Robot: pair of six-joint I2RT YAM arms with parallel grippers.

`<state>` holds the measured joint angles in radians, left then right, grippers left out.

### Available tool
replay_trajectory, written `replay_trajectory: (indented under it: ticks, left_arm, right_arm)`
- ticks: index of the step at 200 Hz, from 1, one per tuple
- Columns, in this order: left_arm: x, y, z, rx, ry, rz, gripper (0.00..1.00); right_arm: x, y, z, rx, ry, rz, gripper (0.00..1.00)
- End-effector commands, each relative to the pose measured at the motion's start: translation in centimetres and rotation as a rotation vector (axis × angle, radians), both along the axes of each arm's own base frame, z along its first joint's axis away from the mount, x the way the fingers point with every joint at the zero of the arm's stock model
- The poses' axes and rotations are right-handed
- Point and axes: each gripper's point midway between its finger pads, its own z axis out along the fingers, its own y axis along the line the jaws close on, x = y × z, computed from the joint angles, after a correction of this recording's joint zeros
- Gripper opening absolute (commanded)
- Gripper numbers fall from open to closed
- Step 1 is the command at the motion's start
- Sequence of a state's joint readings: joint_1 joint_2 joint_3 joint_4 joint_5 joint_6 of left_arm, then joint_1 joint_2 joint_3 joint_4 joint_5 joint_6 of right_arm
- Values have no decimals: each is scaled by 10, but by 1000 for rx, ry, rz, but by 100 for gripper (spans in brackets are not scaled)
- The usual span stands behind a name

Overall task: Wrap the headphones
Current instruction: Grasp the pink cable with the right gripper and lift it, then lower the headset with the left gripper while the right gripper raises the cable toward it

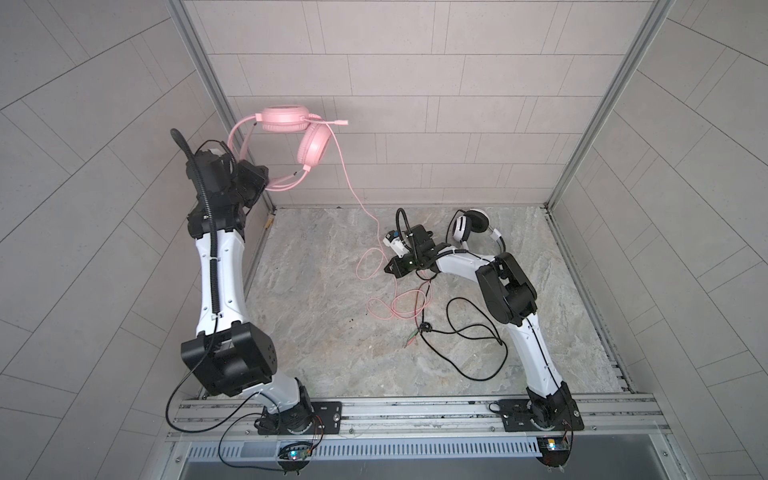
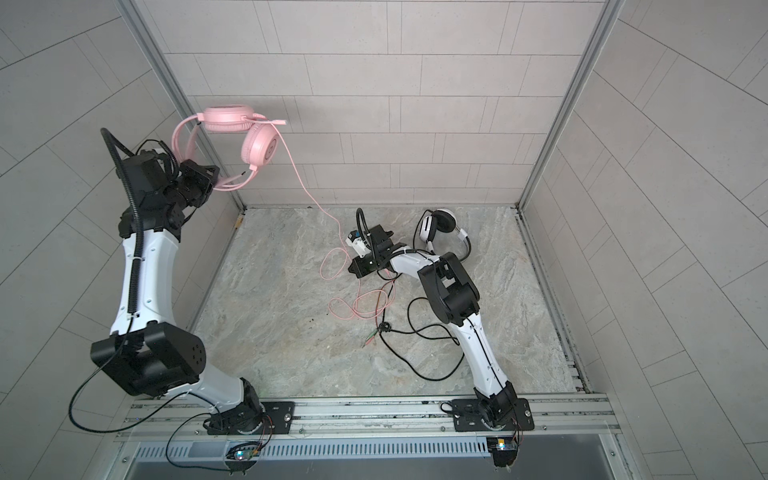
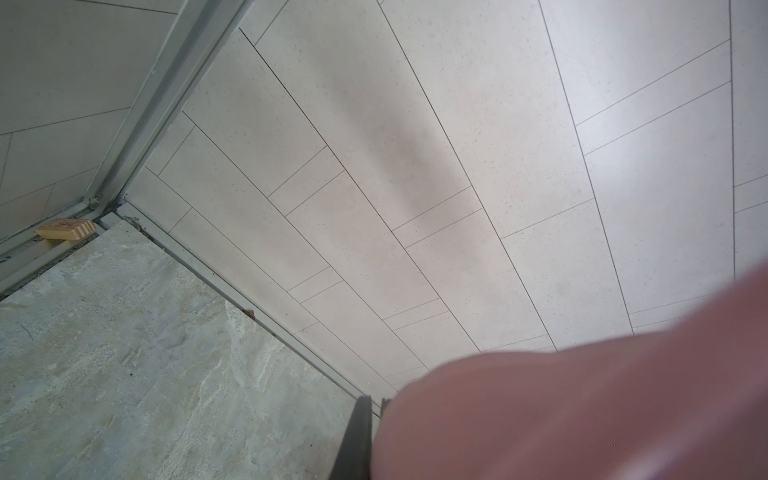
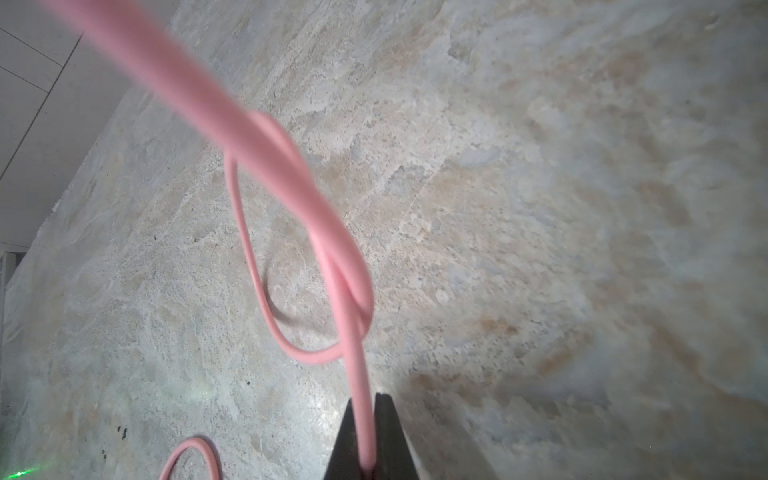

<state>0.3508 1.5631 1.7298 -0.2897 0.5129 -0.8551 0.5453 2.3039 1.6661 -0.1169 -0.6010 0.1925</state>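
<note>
Firmly, my left gripper (image 1: 266, 183) clamped the pink headset (image 1: 313, 145) by its band, raised far left; my right gripper (image 4: 365, 419) pinched the pink cable (image 4: 291, 174) over the table (image 1: 316, 332), white-and-black headset (image 1: 467, 226) lying far right.

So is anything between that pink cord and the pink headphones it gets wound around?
Partly. The right hand pinches the pink cable, and the stretch up to the pink headset hangs free in the air. On the table, though, its slack loops cross the black cable, which might snag.

Table (image 1: 307, 340) L free; pink cable (image 4: 286, 166), black cable (image 1: 478, 379) block ctr.
</note>
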Motion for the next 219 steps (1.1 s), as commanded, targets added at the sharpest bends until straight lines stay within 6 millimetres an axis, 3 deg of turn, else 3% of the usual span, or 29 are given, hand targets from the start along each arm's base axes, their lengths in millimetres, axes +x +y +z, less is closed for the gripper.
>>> replay_trajectory:
  ticks: [1, 39, 74, 105, 141, 190, 219]
  left_arm:
    - [-14, 2, 35, 32, -90, 53, 0]
    - [-16, 25, 20, 50, -38, 186, 0]
    - [-17, 28, -1, 40, 5, 220, 0]
    - [-11, -7, -19, 181, 90, 169, 0]
    - [-6, -63, -52, 417, 227, 43, 0]
    - [-26, -137, -116, 631, 389, -222, 0]
    - [-46, -166, -151, 697, 453, -373, 0]
  right_arm:
    - [-19, -14, 31, -13, -30, -27, 0]
    - [-79, -43, 55, -63, -86, -40, 0]
    - [-134, -50, 79, -186, -136, 42, 0]
    - [-164, -35, 122, -238, -202, 160, 0]
    - [-183, -19, 192, -196, -311, 242, 0]
    - [-182, -40, 268, -189, -478, 184, 0]
    - [-177, -47, 305, -130, -553, 138, 0]
